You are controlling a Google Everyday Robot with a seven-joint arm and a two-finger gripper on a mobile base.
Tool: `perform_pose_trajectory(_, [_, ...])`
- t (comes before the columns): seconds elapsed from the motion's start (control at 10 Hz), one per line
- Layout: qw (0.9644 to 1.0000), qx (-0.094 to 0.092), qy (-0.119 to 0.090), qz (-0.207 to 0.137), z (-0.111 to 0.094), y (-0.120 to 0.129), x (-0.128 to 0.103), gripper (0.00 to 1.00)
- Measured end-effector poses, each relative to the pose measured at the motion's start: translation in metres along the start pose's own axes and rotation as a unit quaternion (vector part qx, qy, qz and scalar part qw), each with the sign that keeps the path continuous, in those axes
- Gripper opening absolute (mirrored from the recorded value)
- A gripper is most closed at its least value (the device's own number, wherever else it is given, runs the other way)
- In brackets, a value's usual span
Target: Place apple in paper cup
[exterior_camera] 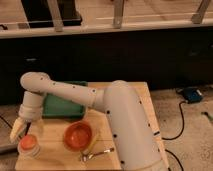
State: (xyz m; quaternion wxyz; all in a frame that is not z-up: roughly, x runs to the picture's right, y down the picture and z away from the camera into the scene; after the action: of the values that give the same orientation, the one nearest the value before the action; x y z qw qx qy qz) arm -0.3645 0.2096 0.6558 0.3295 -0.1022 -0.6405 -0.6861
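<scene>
pincer [18, 131] above-left of paper cup [29, 149] | apple [28, 142] in cup | writing unreadable

Wooden table [135, 95], green tray [57, 107], orange bowl [78, 136], paper cup [29, 148], metal fork [97, 153], gripper [18, 130] above cup

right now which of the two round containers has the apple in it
The paper cup at the table's front left, below the tool, holds the apple. The wider orange bowl beside it has none.
</scene>
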Motion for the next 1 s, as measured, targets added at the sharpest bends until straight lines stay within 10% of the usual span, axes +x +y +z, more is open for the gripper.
perform_pose_trajectory(1.0, [0.9999,-0.003,0.005,-0.01,0.0005,-0.0063,-0.0007,0.8])
